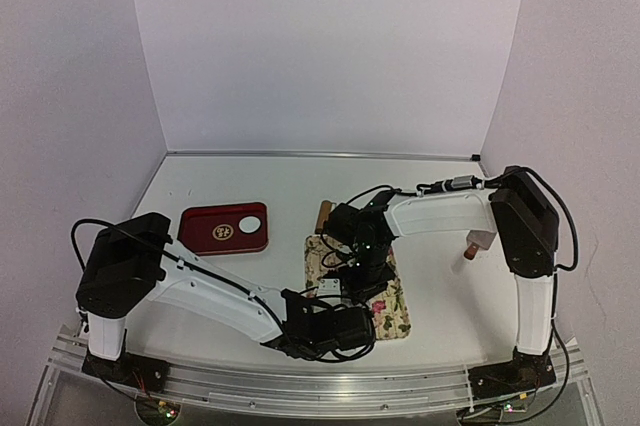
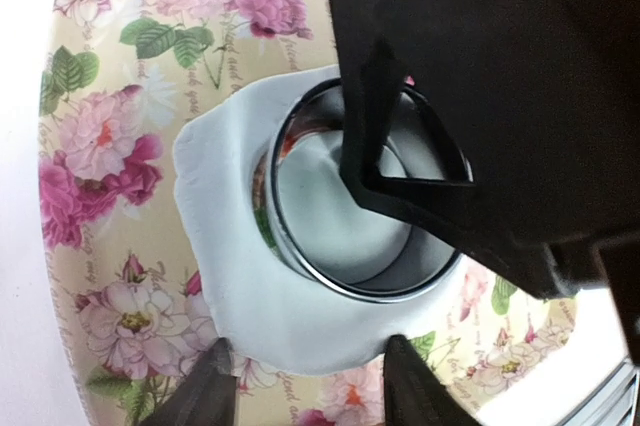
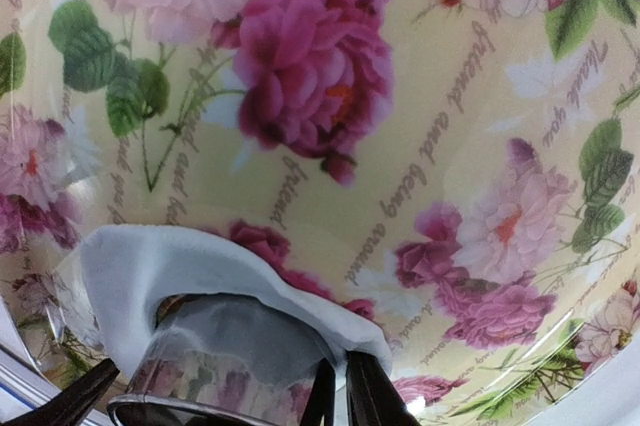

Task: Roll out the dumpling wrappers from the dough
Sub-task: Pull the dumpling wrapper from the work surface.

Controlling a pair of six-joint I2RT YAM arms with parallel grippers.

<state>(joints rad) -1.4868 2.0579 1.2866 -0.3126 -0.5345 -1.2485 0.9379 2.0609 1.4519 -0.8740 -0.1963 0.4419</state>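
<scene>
The right hand (image 3: 345,398), pinching the ring's (image 2: 330,266) wall, hides part of it. The dough (image 2: 225,236) lies flat, roundish; left hand (image 2: 310,386) apart.

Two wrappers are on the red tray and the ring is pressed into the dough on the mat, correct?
Not quite: the tray holds only one wrapper, as the top view shows. The ring is indeed pressed into the dough on the mat.
</scene>
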